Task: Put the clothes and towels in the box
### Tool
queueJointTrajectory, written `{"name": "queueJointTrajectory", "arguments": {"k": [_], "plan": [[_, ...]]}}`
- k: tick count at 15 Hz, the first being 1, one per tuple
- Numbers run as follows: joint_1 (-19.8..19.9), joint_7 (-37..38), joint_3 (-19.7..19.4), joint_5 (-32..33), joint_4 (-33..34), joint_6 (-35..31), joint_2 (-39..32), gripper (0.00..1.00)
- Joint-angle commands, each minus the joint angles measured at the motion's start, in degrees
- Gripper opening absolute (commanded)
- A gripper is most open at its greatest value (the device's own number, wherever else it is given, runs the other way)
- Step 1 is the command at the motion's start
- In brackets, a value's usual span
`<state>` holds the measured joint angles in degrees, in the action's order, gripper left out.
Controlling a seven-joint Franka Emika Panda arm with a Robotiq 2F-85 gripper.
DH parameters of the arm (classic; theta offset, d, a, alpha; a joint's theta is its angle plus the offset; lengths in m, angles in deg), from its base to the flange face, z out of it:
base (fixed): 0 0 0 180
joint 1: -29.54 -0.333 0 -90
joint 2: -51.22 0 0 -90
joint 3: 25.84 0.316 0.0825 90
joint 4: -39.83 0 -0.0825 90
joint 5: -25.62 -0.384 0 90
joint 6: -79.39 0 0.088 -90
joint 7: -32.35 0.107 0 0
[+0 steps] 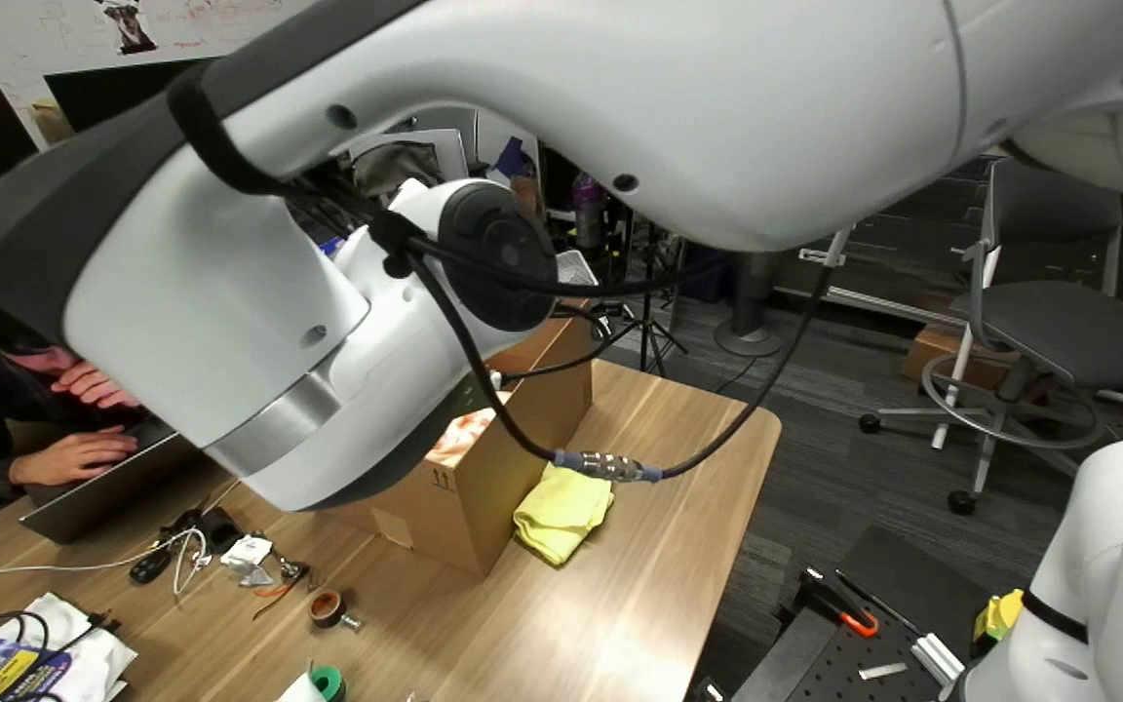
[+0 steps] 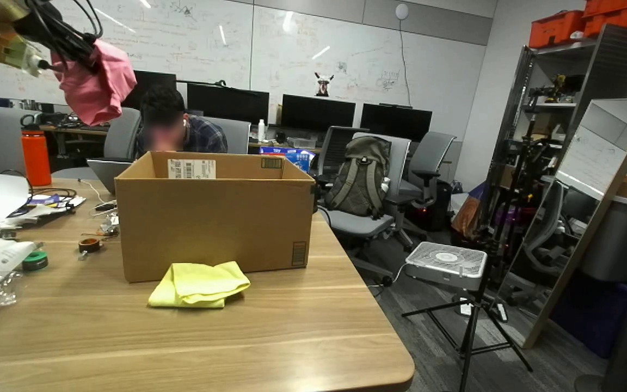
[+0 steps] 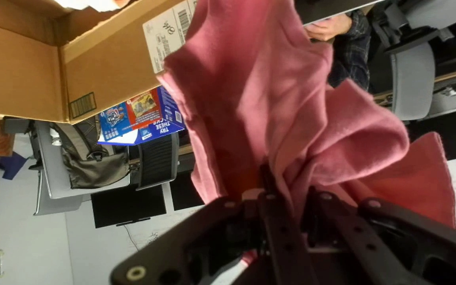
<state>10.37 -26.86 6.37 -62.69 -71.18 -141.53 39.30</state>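
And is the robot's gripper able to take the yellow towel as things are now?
Probably not yet: the gripper holds the pink cloth, so it would likely need to release that first. The yellow towel lies uncovered on the table, beside the box.

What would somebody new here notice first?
Probably the pink cloth in the robot's hand, central in the wrist view. Next, the white arm looming across an exterior view. Then the open cardboard box on the table, a folded yellow cloth beside it, in both exterior views.
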Motion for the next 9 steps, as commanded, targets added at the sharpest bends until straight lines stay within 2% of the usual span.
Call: {"name": "queueJointTrajectory", "arguments": {"k": [1,5,9], "plan": [[-1.95,-1.60,-0.31,1.46,12.10,-2.97,-8.32,0.03],[-3.03,-2.85,-2.08,2.68,23.67,-5.02,-15.94,0.03],[-2.20,-5.37,-3.83,-0.60,34.44,-6.19,-21.19,0.03]]}}
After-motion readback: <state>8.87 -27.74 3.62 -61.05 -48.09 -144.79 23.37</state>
